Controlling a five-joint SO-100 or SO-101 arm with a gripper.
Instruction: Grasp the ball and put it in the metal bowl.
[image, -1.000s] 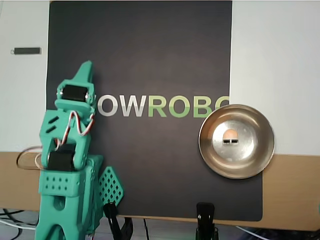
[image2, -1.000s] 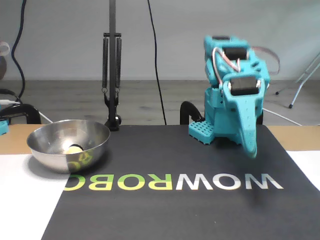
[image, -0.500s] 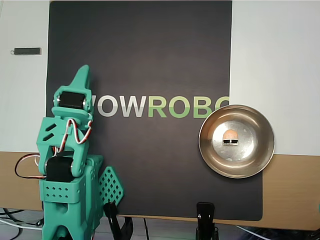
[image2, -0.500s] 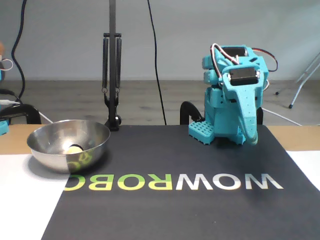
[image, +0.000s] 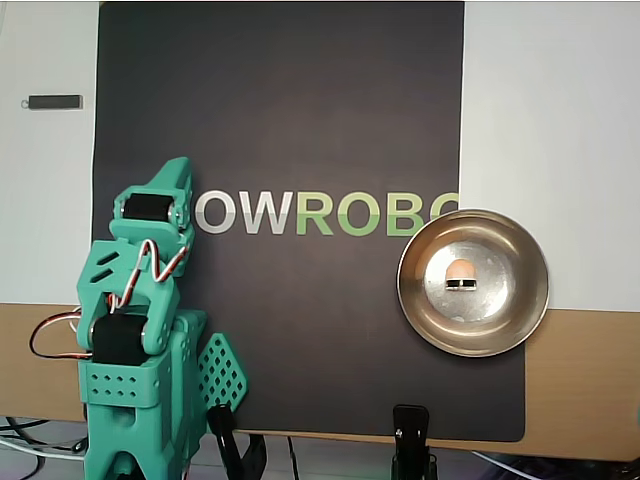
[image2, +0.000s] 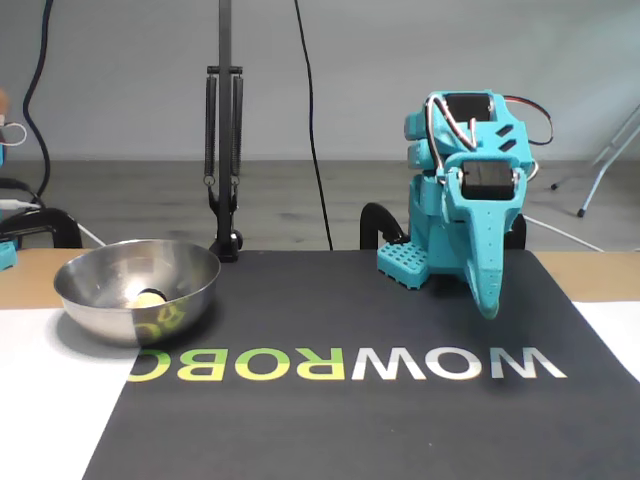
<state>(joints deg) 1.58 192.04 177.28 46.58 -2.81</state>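
- gripper has tucked back over the arm base since a second ago, tip pointing down at the black mat; jaws look closed, holding nothing.
- ball unmoved, resting inside the metal bowl, well apart from the arm.
- Placement looks done; arm appears to be homing.

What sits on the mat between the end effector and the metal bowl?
Nothing solid: in the overhead view, only the black mat with its printed lettering lies between the end effector and the metal bowl.
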